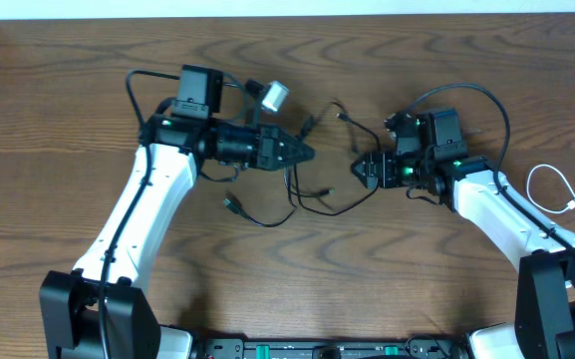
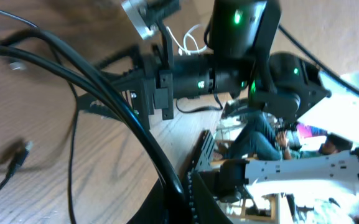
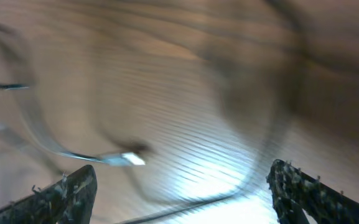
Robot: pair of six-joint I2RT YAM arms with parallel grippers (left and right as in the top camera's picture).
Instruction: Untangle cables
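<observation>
The black cable (image 1: 332, 210) hangs in loose loops over the table's middle, between the two arms. My left gripper (image 1: 307, 153) points right over its upper strands. In the left wrist view this gripper (image 2: 182, 199) is shut on the black cable (image 2: 73, 74), which runs up and left from the jaws. My right gripper (image 1: 365, 168) faces left at the loops' right side. In its blurred wrist view the right gripper (image 3: 182, 186) is open, with a cable strand (image 3: 185, 200) and a pale plug (image 3: 129, 159) over the table between the fingers. The white cable (image 1: 551, 184) lies apart at the far right.
Loose black plug ends are at the lower left (image 1: 230, 205) and upper middle (image 1: 343, 115) of the tangle. The wooden table (image 1: 297, 289) runs to the frame's edges. The right arm's camera mount (image 2: 241, 37) fills much of the left wrist view.
</observation>
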